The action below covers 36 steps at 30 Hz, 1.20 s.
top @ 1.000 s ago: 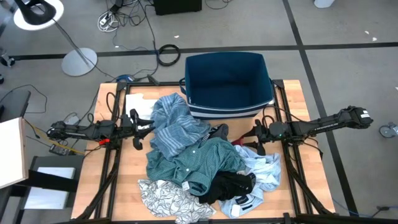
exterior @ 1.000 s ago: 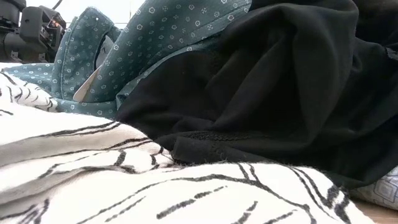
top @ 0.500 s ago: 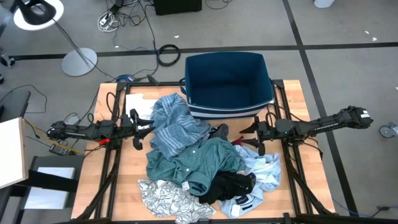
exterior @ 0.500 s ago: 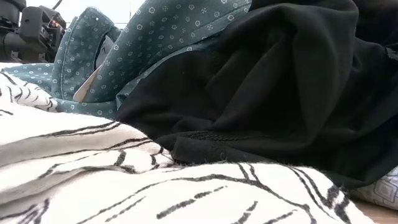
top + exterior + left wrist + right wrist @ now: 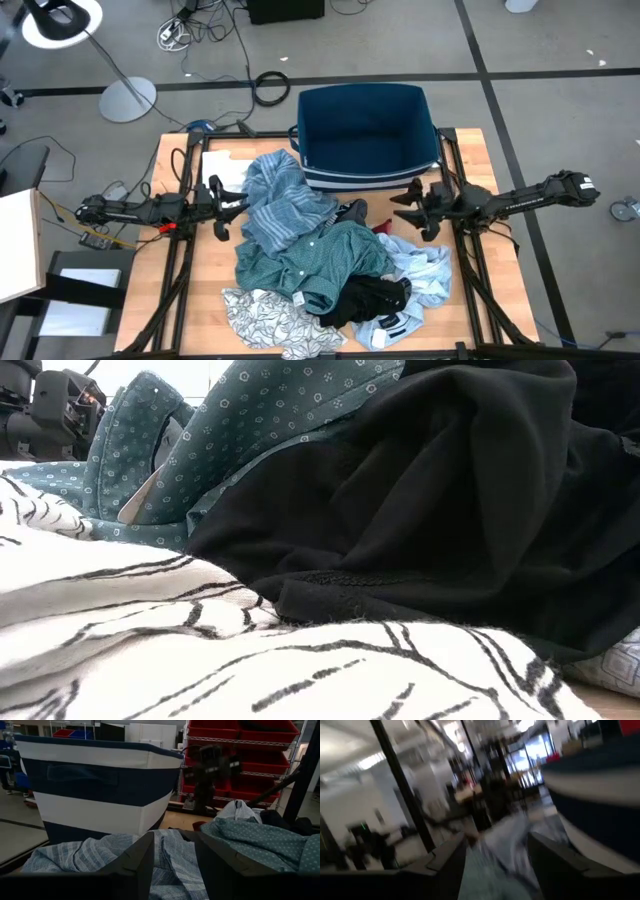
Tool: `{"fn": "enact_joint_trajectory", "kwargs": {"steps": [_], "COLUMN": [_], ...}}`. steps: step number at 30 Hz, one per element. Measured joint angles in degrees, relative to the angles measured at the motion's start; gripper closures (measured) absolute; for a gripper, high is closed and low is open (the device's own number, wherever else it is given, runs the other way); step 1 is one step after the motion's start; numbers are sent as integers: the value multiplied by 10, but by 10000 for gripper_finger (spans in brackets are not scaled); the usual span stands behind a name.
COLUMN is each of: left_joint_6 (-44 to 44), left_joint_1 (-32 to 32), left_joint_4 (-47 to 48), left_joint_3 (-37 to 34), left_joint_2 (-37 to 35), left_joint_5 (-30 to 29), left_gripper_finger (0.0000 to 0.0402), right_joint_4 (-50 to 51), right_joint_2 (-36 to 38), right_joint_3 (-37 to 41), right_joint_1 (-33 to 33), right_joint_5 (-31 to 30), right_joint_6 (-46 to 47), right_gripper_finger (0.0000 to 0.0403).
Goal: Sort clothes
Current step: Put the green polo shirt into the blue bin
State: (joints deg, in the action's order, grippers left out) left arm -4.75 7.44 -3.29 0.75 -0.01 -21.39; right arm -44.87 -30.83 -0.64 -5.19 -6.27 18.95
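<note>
The clothes lay heaped in the middle of the desk (image 5: 180, 300), none yet in the dark blue bin (image 5: 368, 135) at its far edge. The blue striped garment (image 5: 285, 205) sat on the bin side of the heap, the teal green shirt (image 5: 320, 265) in the centre, the black piece (image 5: 370, 298) and the white leaf-print piece (image 5: 265, 320) toward the near edge, and the light blue garment (image 5: 425, 272) on the right. A small red piece (image 5: 381, 228) showed beside the teal shirt.

The left tool (image 5: 219, 208) rested at the left edge of the heap, its fingers partly open and empty, with the striped cloth just beyond them. The right tool (image 5: 415, 207) hung just in front of the bin, near the red piece and the light blue garment, its fingers also parted and holding nothing.

The step in hand looked like the opening one: choosing and reaching for a first garment. The next move would probably call for one tool to descend onto a single loose fold, most likely the striped or light blue cloth nearest it, and close on that layer alone so that neighbouring pieces were not dragged along.
</note>
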Motion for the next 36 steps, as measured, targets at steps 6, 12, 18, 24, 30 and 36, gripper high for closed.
{"fn": "enact_joint_trajectory", "kwargs": {"steps": [6, 12, 18, 24, 30, 36], "left_joint_6": [0, 0, 0, 0, 0, 0], "left_joint_1": [0, 0, 0, 0, 0, 0], "left_joint_4": [0, 0, 0, 0, 0, 0], "left_joint_3": [0, 0, 0, 0, 0, 0], "left_joint_2": [0, 0, 0, 0, 0, 0], "left_joint_5": [0, 0, 0, 0, 0, 0], "left_gripper_finger": [254, 254, 254, 254, 254, 254], "right_joint_4": [-20, 286, 567, 694, 822, 905], "right_joint_2": [0, -17, -127, -286, -441, -564], "right_joint_3": [-69, -271, -499, -668, -802, -897], "right_joint_1": [7, 8, 7, -11, -19, -19], "right_joint_5": [41, 29, -6, 1, 2, 2], "right_joint_6": [-41, -112, -111, -124, -154, -163], "right_gripper_finger": [191, 206, 225, 229, 229, 224]}}
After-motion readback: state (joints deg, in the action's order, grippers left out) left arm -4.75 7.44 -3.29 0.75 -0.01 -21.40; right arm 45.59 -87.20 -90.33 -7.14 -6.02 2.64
